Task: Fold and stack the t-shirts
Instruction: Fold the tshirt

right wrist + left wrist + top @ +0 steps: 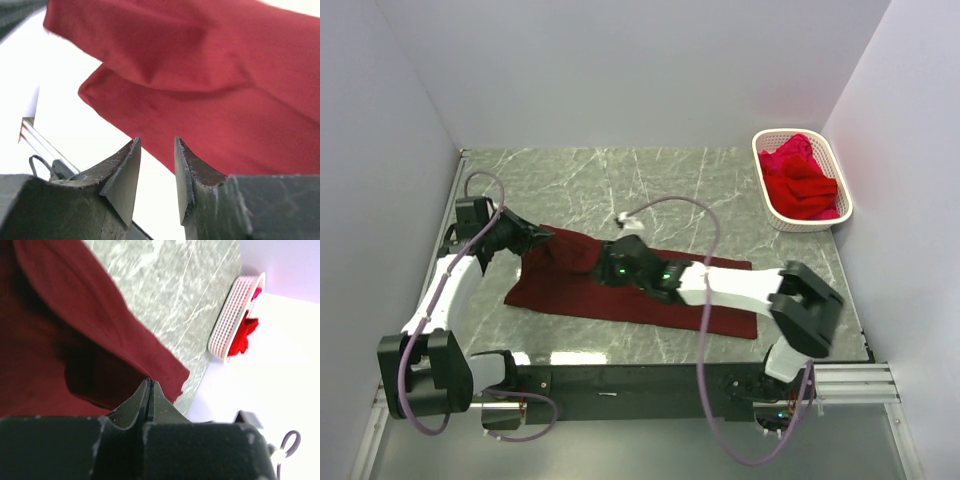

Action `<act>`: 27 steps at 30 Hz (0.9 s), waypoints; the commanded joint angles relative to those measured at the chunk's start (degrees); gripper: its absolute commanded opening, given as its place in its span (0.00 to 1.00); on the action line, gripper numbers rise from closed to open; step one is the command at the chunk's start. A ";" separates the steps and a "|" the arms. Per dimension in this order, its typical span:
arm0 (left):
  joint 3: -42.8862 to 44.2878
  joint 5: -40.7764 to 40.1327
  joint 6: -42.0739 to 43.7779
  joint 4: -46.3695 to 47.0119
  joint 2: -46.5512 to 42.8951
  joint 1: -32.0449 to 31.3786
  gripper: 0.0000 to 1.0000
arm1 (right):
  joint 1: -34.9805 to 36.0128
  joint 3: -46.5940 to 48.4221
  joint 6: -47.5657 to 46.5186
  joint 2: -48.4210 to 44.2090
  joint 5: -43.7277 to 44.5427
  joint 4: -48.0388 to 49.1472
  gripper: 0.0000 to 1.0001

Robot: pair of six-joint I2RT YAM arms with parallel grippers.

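Observation:
A dark maroon t-shirt [560, 288] lies spread across the middle of the table, its left top edge lifted. My left gripper [542, 236] is at that raised edge, and in the left wrist view the left gripper [150, 382] is shut on the edge of the maroon t-shirt [50, 340]. My right gripper [603, 268] hangs over the shirt's middle. In the right wrist view the right gripper [156, 139] is open and empty, with the maroon t-shirt [225, 115] just beyond its tips. Several brighter red t-shirts [800, 180] lie bunched in the basket.
A white slotted basket [772, 205] stands at the back right corner and also shows in the left wrist view [230, 320]. White walls enclose the table on three sides. My right arm [740, 285] lies across the shirt's right half.

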 commanded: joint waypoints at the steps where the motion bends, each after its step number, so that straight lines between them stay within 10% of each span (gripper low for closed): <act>1: 4.79 -2.52 -1.75 3.21 2.03 -0.75 0.01 | 2.23 7.91 0.54 7.13 4.89 4.49 0.41; 12: 11.21 -3.41 0.89 6.10 16.96 -0.75 0.01 | 3.38 33.14 0.80 27.01 12.71 -18.62 0.38; 27: 17.02 -3.58 3.09 6.89 26.12 -0.75 0.01 | 4.26 44.48 -2.80 36.68 18.17 -28.04 0.34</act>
